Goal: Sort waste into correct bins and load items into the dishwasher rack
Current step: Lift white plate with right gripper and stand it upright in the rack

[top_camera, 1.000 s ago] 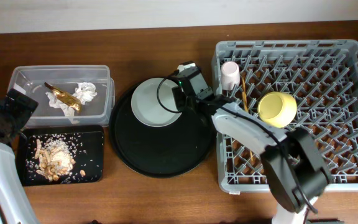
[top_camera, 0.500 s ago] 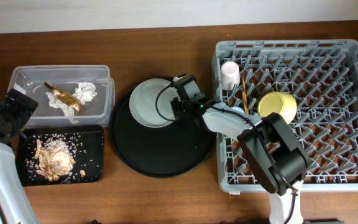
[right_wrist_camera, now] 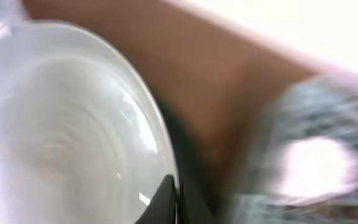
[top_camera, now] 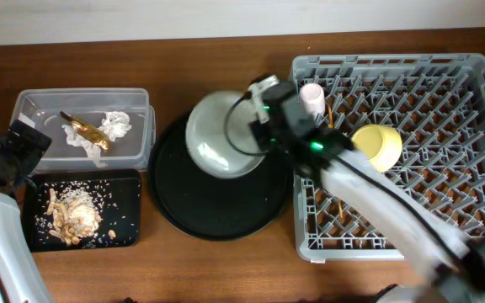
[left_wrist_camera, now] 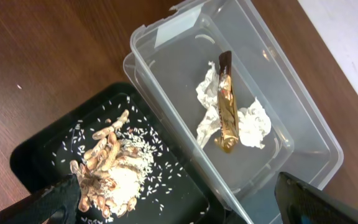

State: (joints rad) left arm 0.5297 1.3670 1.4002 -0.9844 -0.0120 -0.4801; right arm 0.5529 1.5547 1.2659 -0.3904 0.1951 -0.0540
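Observation:
My right gripper [top_camera: 259, 133] [right_wrist_camera: 174, 199] is shut on the right rim of the pale grey-blue plate [top_camera: 215, 135] [right_wrist_camera: 61, 124], which hangs tilted above the round black tray [top_camera: 217, 215]. The grey dishwasher rack [top_camera: 445, 109] holds the pink cup [top_camera: 312, 97], the yellow bowl [top_camera: 375, 145] and the chopsticks [top_camera: 330, 126]. My left gripper [top_camera: 15, 151] [left_wrist_camera: 179, 211] stands open at the far left, over the seam between the bins. The clear tub [top_camera: 32, 109] [left_wrist_camera: 278, 93] holds tissue [left_wrist_camera: 253, 127] and the gold wrapper [left_wrist_camera: 227, 102]. Food scraps [left_wrist_camera: 114, 174] lie in the shallow black tray [top_camera: 129, 210].
The round black tray sits between the bins and the rack, its bare surface showing below the plate. Bare wooden table runs along the front edge and behind the tub. The right wrist view is heavily blurred.
The right gripper closed on the plate's rim and lifted it off the round tray, tilting it and drawing it up and slightly right. The left arm has not moved.

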